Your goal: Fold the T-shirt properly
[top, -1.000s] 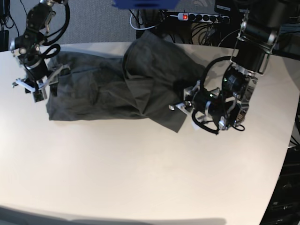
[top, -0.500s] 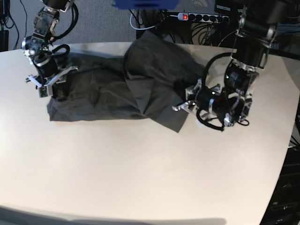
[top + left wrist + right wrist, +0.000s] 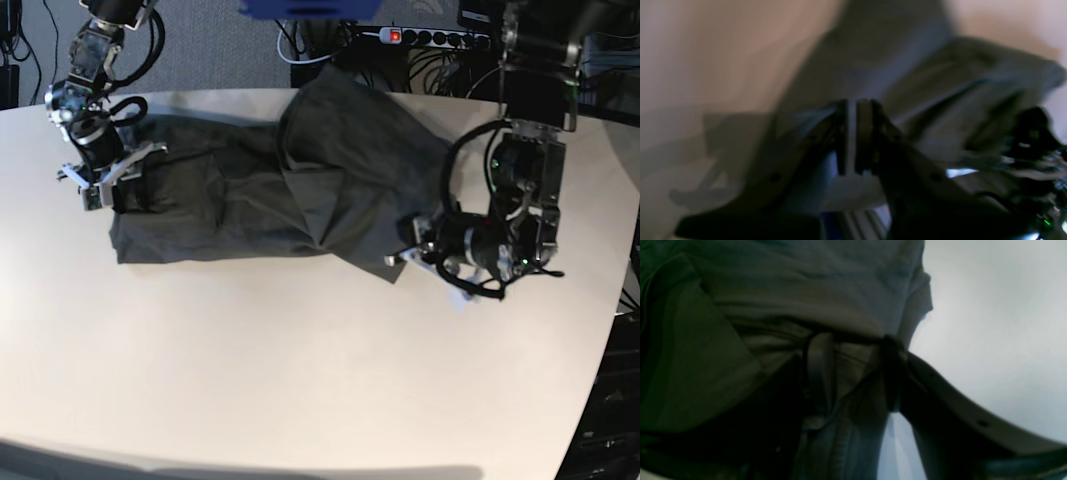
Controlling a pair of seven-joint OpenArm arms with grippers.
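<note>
Soft, creased dark grey T-shirt

Overhead view of a pale table bearing the dark grey T-shirt, spread lengthwise with its right portion folded over into a diagonal flap. The right gripper sits at the garment's left edge, touching the fabric. The left gripper lies just beside the flap's lower right corner. A power strip lies beyond the table's far edge
</note>
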